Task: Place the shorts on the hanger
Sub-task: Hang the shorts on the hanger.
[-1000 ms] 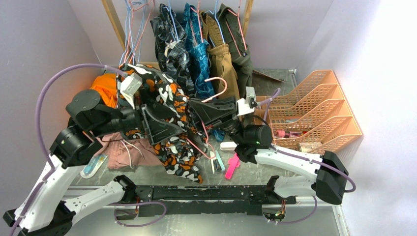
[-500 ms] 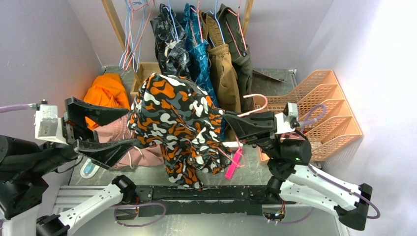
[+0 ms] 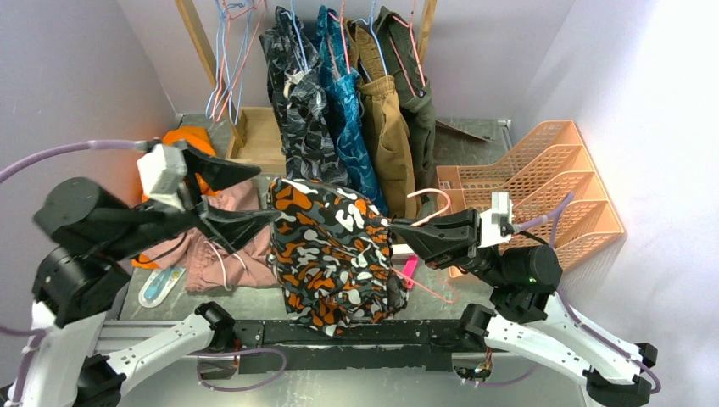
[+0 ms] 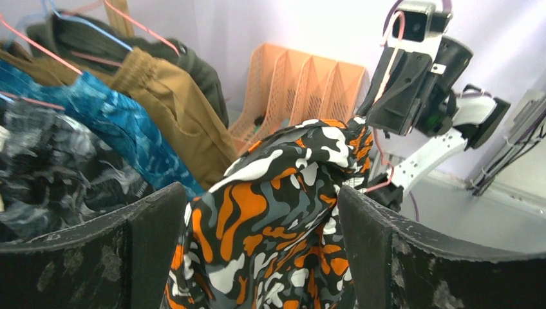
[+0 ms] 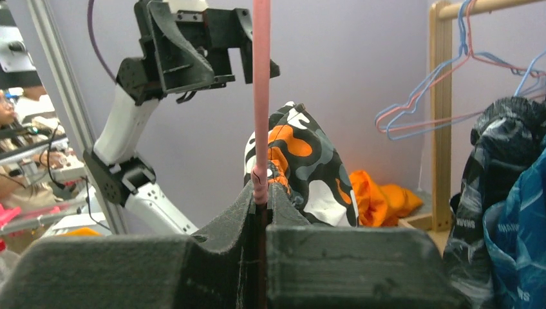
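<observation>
The orange, black, white and grey camouflage shorts [image 3: 331, 246] hang in a bunch over the pink wire hanger [image 3: 432, 200] above the middle of the table. My right gripper [image 3: 398, 227] is shut on the hanger wire [image 5: 261, 96], which rises straight up out of its fingertips [image 5: 261, 196]. The shorts [image 5: 302, 164] drape just beyond them. My left gripper [image 3: 267, 193] is open at the left side of the shorts. In the left wrist view the printed fabric [image 4: 257, 219] fills the gap between its wide-apart fingers [image 4: 399, 257]. The hanger's lower bar sticks out of the cloth at the right.
A wooden rack at the back holds several hung garments [image 3: 356, 93] and spare light-blue and pink hangers [image 3: 225, 51]. Plain pink shorts [image 3: 225, 259] and an orange garment [image 3: 186, 137] lie at the left. A wooden box [image 3: 259, 136] stands behind, an orange file organiser [image 3: 543, 186] at the right.
My left gripper moved up a little, its jaws slightly narrower. The shorts now hang lower and narrower; my right gripper dipped a little with the hanger.
</observation>
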